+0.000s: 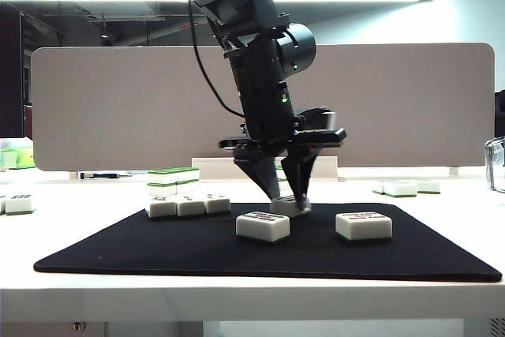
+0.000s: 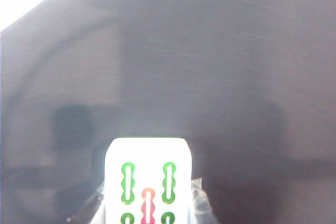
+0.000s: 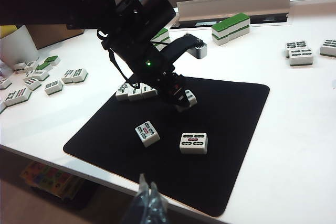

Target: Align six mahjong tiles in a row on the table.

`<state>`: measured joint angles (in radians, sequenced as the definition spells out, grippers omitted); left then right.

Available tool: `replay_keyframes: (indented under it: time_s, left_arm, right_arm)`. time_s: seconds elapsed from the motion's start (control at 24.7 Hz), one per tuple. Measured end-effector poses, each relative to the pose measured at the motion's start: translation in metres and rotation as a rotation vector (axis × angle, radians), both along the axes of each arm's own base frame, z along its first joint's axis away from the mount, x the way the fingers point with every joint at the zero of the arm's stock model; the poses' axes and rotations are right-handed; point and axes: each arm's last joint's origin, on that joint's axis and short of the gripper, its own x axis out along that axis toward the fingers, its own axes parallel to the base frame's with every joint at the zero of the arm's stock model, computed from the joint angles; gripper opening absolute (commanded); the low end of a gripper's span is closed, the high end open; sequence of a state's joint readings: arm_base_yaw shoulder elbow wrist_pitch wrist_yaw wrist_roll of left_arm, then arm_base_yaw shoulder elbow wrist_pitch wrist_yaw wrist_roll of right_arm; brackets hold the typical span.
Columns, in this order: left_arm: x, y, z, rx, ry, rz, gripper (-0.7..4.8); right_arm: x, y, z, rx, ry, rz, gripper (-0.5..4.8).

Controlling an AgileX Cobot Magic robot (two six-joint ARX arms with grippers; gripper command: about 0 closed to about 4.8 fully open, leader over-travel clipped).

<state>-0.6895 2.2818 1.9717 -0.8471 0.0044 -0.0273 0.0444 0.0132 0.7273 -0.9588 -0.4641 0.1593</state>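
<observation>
No printed words, brand names or numerals are legible in any view.

The only signs are the mahjong face markings. In the left wrist view, the tile (image 2: 147, 182) between the left gripper's jaws shows green bamboo-stick marks in two columns with one red stick in the middle; the lower part of the face is cut off by the frame edge.

In the right wrist view, a tile (image 3: 147, 133) lying on the black mat (image 3: 231, 145) shows dark stick marks with a red centre mark. A second tile (image 3: 193, 142) beside it carries two rows of dark marks; the pattern is too small to count.

Markings on other tiles on the surface (image 3: 294, 145) are too small to read.
</observation>
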Motion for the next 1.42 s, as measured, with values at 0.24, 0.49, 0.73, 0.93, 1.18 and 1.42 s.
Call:
replay_keyframes:
  time_s: [0.24, 0.49, 0.73, 0.93, 1.18, 1.42]
  left_arm:
    - [0.016, 0.019, 0.001, -0.130, 0.070, 0.499, 1.76]
    - [0.023, 0.028, 0.001, -0.187, 0.104, 0.671, 1.79]
    - [0.025, 0.031, 0.001, -0.148, 0.037, 0.713, 1.84]
    - [0.025, 0.030, 0.002, -0.151, 0.034, 0.712, 1.89]
    - [0.026, 0.030, 0.005, -0.146, 0.028, 0.680, 2.94]
    - [0.031, 0.026, 0.051, -0.125, -0.105, 0.435, 2.96]
  right_arm:
    - [0.000, 0.000, 0.000, 0.000, 0.000, 0.000, -0.01]
    - [0.000, 0.000, 0.000, 0.000, 0.000, 0.000, -0.01]
    - [0.000, 0.000, 0.000, 0.000, 0.000, 0.000, -0.01]
    - [0.000, 0.000, 0.000, 0.000, 0.000, 0.000, -0.01]
    - [0.000, 0.000, 0.000, 0.000, 0.000, 0.000, -0.01]
    - [0.000, 0.000, 0.000, 0.000, 0.000, 0.000, -0.01]
